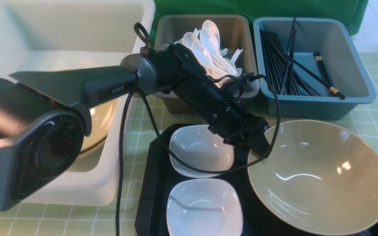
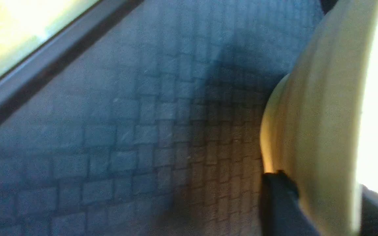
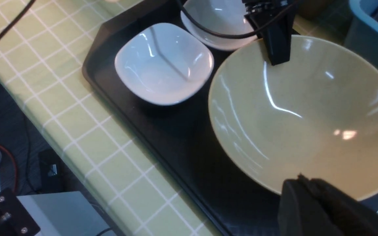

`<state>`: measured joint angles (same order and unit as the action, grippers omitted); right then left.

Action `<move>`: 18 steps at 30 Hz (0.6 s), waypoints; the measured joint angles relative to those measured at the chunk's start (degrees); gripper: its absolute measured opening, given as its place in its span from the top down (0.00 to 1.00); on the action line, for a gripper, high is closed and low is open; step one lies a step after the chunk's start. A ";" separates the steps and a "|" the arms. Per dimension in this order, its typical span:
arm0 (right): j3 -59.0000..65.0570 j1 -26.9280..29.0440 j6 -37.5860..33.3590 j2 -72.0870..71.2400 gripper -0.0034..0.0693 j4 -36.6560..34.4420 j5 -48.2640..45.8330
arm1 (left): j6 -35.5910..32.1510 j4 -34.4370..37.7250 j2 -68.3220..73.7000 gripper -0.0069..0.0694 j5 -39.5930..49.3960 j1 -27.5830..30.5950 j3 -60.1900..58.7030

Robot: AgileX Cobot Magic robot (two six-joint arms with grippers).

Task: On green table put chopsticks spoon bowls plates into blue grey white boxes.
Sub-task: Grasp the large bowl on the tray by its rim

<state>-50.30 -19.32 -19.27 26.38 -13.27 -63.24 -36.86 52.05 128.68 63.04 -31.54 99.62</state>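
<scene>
On the left, the white box (image 1: 61, 32) is already holding a pale bowl (image 1: 101, 120). At centre, the far white dish (image 1: 202, 149) and the near white dish (image 1: 205, 206) are waiting on the black tray (image 1: 153, 183), with the grey box (image 1: 238, 29) behind them holding the spoons (image 1: 205, 49). The left jaws are pinching the rim of the large green bowl (image 1: 320, 177), which is sitting on the tray. On the right, the blue box (image 1: 356, 65) is holding the chopsticks (image 1: 284, 65). The right jaws are held closed and empty high above the table. You are likely looking at cutlery sorted, with the large bowl and both dishes remaining.
</scene>
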 joint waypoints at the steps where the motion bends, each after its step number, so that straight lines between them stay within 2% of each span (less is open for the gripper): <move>1: 0.00 0.00 0.00 0.00 0.92 0.05 0.11 | 0.07 -0.43 0.00 0.86 0.29 -0.08 0.71; 6: 0.00 0.00 0.69 0.00 0.92 0.06 1.15 | 0.02 -3.84 -0.47 0.89 4.46 -0.07 5.48; 11: 0.00 0.00 -3.45 1.12 0.92 0.06 3.21 | 2.57 -6.33 -4.99 0.89 5.58 0.88 11.50; 15: 0.00 0.00 -5.19 5.08 0.92 -0.28 5.12 | 6.30 -9.48 -11.25 0.89 6.43 3.17 12.66; 17: -0.49 0.00 -7.67 8.04 0.92 -1.80 5.54 | 8.37 -12.09 -14.74 0.89 7.34 4.90 12.49; 18: -1.56 0.00 -10.61 11.66 0.92 -5.13 5.89 | 9.42 -14.26 -19.12 0.89 7.80 7.22 10.96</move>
<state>-51.86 -19.32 -29.89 38.04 -18.40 -57.35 -27.43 37.79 109.56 70.85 -24.32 110.58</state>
